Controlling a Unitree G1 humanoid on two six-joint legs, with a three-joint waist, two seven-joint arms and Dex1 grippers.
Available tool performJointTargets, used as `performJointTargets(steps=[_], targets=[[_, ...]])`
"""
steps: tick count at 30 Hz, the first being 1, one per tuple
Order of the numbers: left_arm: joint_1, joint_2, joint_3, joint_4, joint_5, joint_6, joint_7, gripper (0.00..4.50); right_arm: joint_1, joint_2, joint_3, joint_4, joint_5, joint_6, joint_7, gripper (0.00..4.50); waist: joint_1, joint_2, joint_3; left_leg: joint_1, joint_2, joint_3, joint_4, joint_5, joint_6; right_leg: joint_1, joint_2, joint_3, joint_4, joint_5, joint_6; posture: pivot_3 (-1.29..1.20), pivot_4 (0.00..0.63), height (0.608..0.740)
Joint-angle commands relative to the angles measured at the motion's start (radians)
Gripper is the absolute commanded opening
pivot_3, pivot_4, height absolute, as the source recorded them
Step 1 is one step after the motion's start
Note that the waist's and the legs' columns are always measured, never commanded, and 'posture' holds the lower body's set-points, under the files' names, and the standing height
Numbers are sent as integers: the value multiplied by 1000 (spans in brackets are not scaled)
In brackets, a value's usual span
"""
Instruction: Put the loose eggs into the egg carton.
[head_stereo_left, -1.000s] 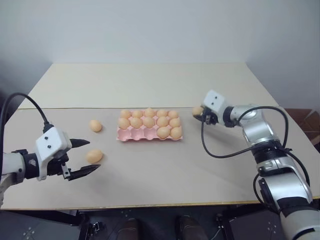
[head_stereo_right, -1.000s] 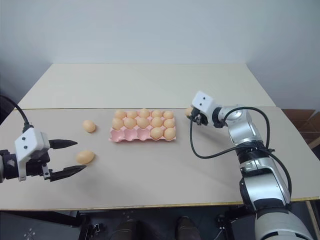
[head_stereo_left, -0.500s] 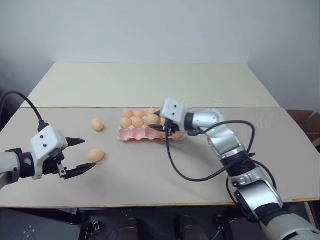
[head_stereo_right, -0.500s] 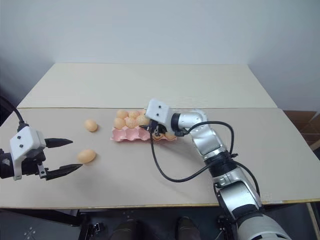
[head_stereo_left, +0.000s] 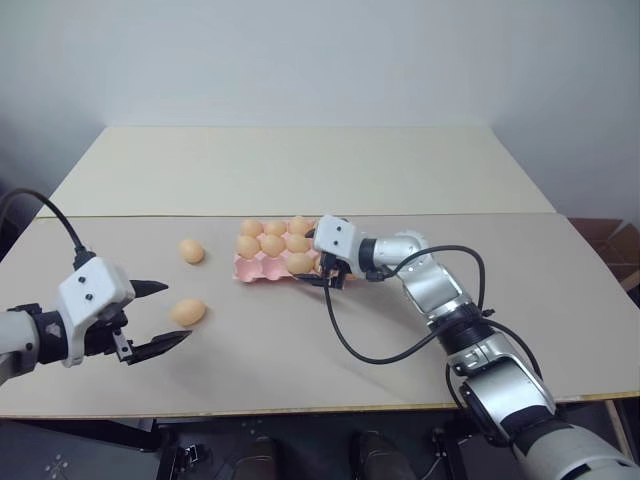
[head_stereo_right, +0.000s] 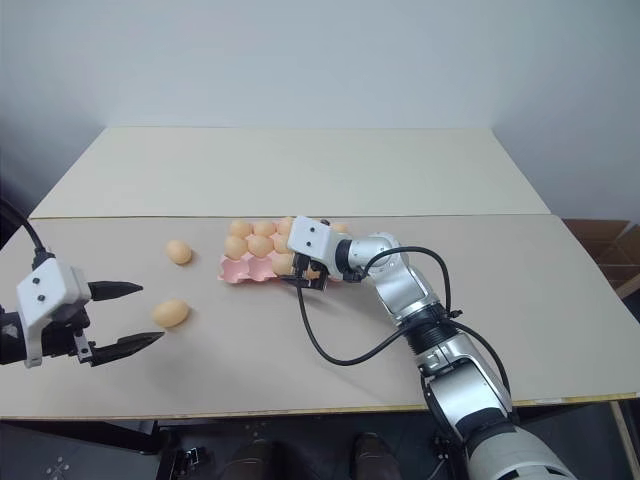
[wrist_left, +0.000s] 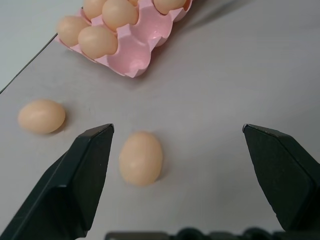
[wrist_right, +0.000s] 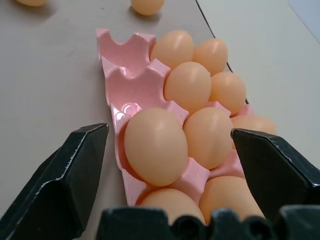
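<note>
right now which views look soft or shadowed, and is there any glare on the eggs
Left wrist view: the near loose egg is crisp with a soft, faint shadow on the table, while the left hand's fingers are dark and slightly soft. Right wrist view: the front egg is sharp, the far eggs blur. Left eye view: even, diffuse light on the egg carton, no glare.

I'm seeing the egg carton (wrist_right: 131, 90) looking like smooth, slightly glossy plastic; the loose eggs (wrist_left: 141, 158) are showing smooth, faintly satin shells; the table (head_stereo_left: 300, 170) is looking matt and smooth.
</note>
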Motion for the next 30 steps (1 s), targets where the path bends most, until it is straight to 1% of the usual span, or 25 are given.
performJointTargets(steps=[1,6,9,11,12,15,17,19,21,25,30], targets=[[1,2,38,-9,-1,-2,3,4500,-11,-13,-20,-69,5,-15,3,4477,0,0,0,0,0,0,0,0,0,0,0,0,0,0,0,0,150,740],[9,0,54,-4,-6,0,-6,4500,83,-145,-71,-336,82,111,115,4477,10,0,0,-1,0,0,0,0,0,0,-1,-1,-1,0,0,0,150,740],[25,-19,91,-3,-35,7,-20,4500,172,-267,-152,-511,180,185,189,4477,12,0,0,-1,-1,0,0,0,0,1,-1,-1,-2,0,1,0,150,740],[38,-56,137,9,-77,20,-25,4500,229,-337,-201,-588,223,211,212,4477,11,0,0,-1,-1,0,0,0,0,1,-2,-1,-2,-1,1,0,150,740],[55,-75,173,14,-96,35,-25,4500,261,-368,-224,-623,235,217,216,4477,10,-1,0,-1,-1,0,0,0,0,0,-2,-1,-2,-1,1,0,150,740],[151,-112,264,0,-90,49,-40,4500,338,-451,-276,-720,285,289,228,4477,-1,-1,-1,1,1,1,0,0,0,1,0,-1,-2,-1,1,0,150,740],[210,-137,302,-16,-92,54,-44,4500,389,-496,-316,-783,347,338,248,4477,0,-1,-1,2,3,1,0,0,0,0,1,-1,-1,-1,0,0,150,740],[241,-162,317,-12,-100,52,-37,4500,448,-538,-352,-836,392,338,274,4477,6,-1,-1,3,4,2,0,0,0,1,2,-1,-1,-4,-5,0,150,740],[246,-176,300,5,-90,42,-19,4500,494,-564,-380,-881,430,344,279,4477,10,-2,-1,3,5,2,0,0,-1,1,2,-1,-1,-4,-6,0,150,740],[225,-179,246,24,-79,31,8,4500,509,-570,-389,-931,468,380,234,4477,13,-6,-4,3,5,2,0,-1,-1,2,2,-1,-2,-5,-6,0,150,740],[136,-174,125,64,-38,4,74,4500,519,-569,-380,-962,482,412,180,4477,19,-8,-5,1,5,2,0,-1,-1,1,2,-1,-3,-5,-6,0,150,740]])
